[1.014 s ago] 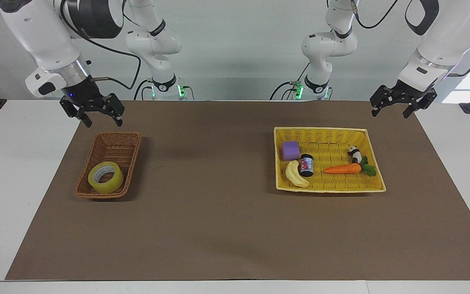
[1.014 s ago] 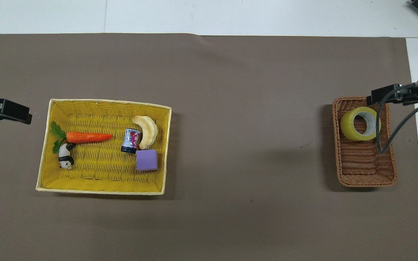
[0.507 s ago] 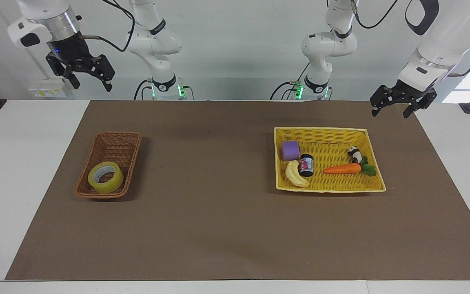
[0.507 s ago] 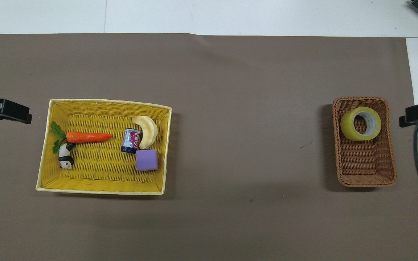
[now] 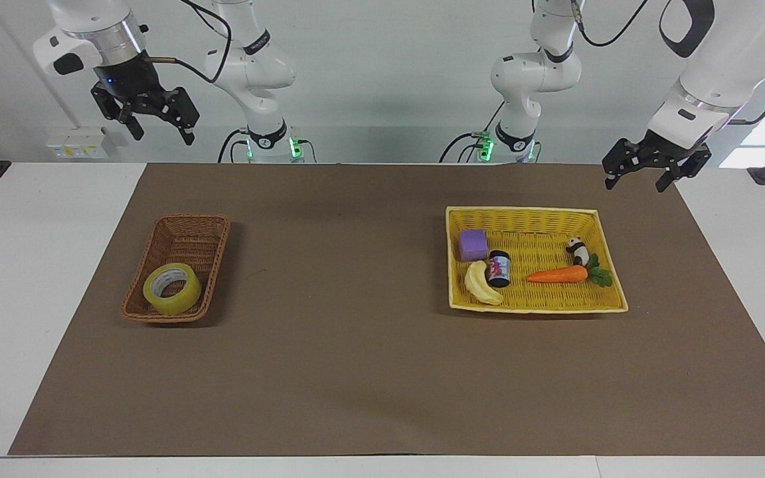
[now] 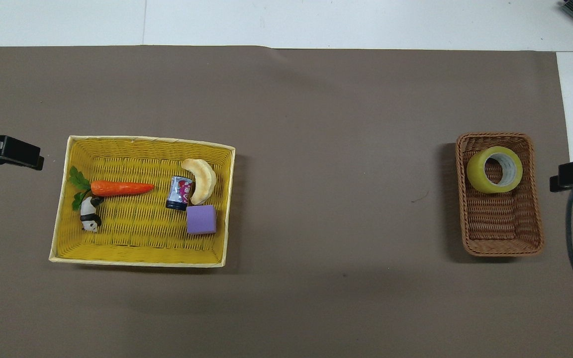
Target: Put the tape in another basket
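The tape (image 5: pixel 171 288), a yellowish roll with a pale core, lies in the brown wicker basket (image 5: pixel 190 218) at the end farther from the robots. It also shows in the overhead view (image 6: pixel 494 169), in the same basket (image 6: pixel 500 248). My right gripper (image 5: pixel 163 138) is open and empty, raised high above the table's edge nearest the robots, apart from the basket. One of its fingers (image 6: pixel 572 175) shows beside the basket in the overhead view. My left gripper (image 5: pixel 634 187) is open and empty, waiting over the mat's side edge near the yellow basket.
The larger yellow basket (image 5: pixel 535 309) stands toward the left arm's end. It holds a carrot (image 5: pixel 557 275), a panda figure (image 5: pixel 578 251), a banana (image 5: pixel 482 284), a purple cube (image 5: pixel 473 245) and a small can (image 5: pixel 499 268). A brown mat (image 5: pixel 356 372) covers the table.
My right gripper has risen a little, from high over the brown basket to high over the table's edge, empty. The tape and the left arm have not moved.
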Motion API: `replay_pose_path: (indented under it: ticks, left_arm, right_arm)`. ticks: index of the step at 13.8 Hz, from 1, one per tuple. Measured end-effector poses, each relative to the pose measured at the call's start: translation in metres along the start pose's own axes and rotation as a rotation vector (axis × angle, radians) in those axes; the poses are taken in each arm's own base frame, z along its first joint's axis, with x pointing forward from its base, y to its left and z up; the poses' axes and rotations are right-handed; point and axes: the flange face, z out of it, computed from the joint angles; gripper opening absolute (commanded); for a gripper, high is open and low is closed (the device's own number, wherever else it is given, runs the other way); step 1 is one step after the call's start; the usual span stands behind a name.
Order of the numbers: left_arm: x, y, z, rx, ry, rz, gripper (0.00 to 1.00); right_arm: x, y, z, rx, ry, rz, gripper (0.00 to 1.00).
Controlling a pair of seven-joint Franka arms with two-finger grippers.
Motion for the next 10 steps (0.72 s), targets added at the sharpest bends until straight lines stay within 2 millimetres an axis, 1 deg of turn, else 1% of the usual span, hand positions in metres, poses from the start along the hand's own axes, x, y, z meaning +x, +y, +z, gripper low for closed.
replay_pose_path:
  ticks: [4, 10]
  left_arm:
    - [0.0000, 0.0000, 0.0001, 0.000, 0.000, 0.000, 1.00]
    - [0.0001, 0.0000, 0.0002, 0.000, 0.000, 0.000, 1.00]
  right_arm:
    - [0.0040, -0.0015, -0.0057, 0.002, 0.023, -0.004, 1.00]
    - [0.0032, -0.0038, -0.0061, 0.001, 0.020, -0.020, 1.00]
